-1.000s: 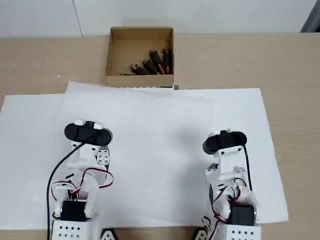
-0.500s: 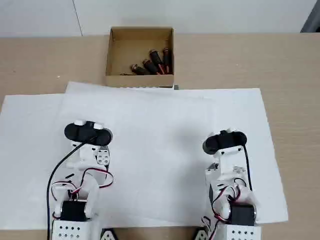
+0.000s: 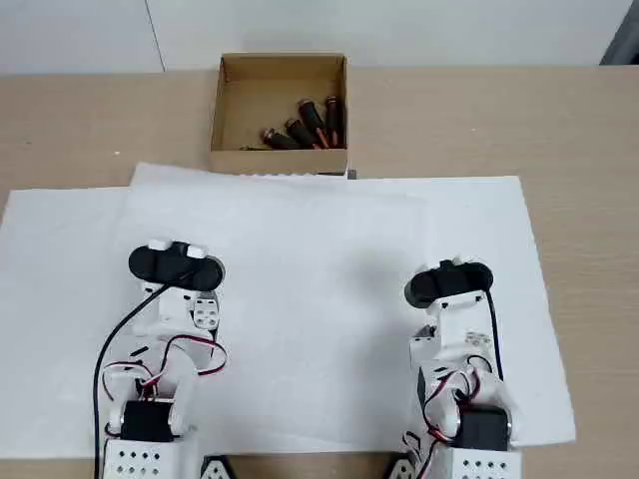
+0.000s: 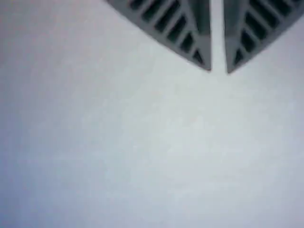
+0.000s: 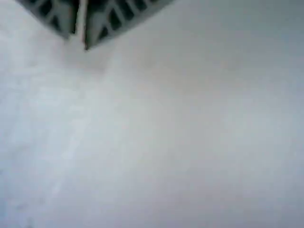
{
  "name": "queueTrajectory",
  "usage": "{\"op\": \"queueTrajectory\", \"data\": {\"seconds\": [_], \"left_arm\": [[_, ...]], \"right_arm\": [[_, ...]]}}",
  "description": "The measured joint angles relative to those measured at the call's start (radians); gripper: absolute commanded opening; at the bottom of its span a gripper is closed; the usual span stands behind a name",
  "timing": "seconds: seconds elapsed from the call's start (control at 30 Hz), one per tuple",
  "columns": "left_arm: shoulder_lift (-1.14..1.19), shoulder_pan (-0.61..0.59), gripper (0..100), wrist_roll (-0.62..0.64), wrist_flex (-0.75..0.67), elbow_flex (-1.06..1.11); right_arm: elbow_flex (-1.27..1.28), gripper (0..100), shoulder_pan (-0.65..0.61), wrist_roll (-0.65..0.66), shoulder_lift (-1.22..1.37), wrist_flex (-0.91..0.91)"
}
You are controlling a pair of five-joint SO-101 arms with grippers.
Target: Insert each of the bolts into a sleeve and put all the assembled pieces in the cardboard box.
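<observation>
Nothing had moved: left tool (image 4: 217,70) and right tool (image 5: 78,42) sat pinched together, empty, seemingly parked with assembled pieces (image 3: 305,128) inside the cardboard box (image 3: 283,62).

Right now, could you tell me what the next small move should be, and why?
Probably no move at all; I would judge the job finished. The only bolts and sleeves I can see are the assembled pieces lying inside the cardboard box, and both pairs of jaws hang shut over the white paper, holding nothing.
</observation>
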Motion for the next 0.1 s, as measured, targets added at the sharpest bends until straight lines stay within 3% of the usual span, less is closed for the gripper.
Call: {"op": "queueTrajectory", "data": {"seconds": [0.1], "left_arm": [[0.0,0.0,1,0.0,0.0,0.0]], "right_arm": [[0.0,0.3,0.0,0.0,0.0,0.0]]}}
